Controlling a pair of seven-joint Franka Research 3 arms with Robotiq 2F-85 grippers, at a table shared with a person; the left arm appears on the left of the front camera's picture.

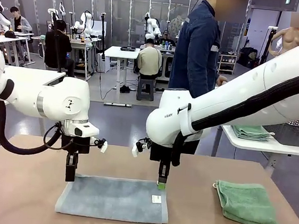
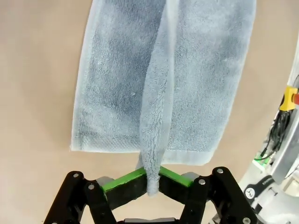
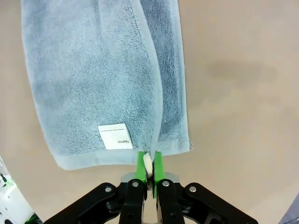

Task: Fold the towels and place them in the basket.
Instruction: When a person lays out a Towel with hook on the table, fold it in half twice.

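Note:
A pale grey-blue towel (image 1: pixel 113 198) lies folded on the brown table near its front edge, white tag (image 1: pixel 156 199) facing up at its right end. My left gripper (image 1: pixel 70 177) stands at the towel's far left corner and my right gripper (image 1: pixel 161 185) at its far right corner. In the left wrist view the left gripper (image 2: pixel 152 181) is shut on a raised ridge of the towel (image 2: pixel 117 84). In the right wrist view the right gripper (image 3: pixel 149 164) pinches the towel's (image 3: pixel 88 70) edge beside the tag (image 3: pixel 115 136). A mint green towel (image 1: pixel 247 203) lies folded at the right. The dark mesh basket (image 1: pixel 297 133) stands on a side table.
The white side table (image 1: pixel 253 144) at the right also carries a folded green cloth (image 1: pixel 251 132). A person in a dark blue jacket (image 1: pixel 196 47) stands behind the table's far edge. Bare tabletop lies between the two towels.

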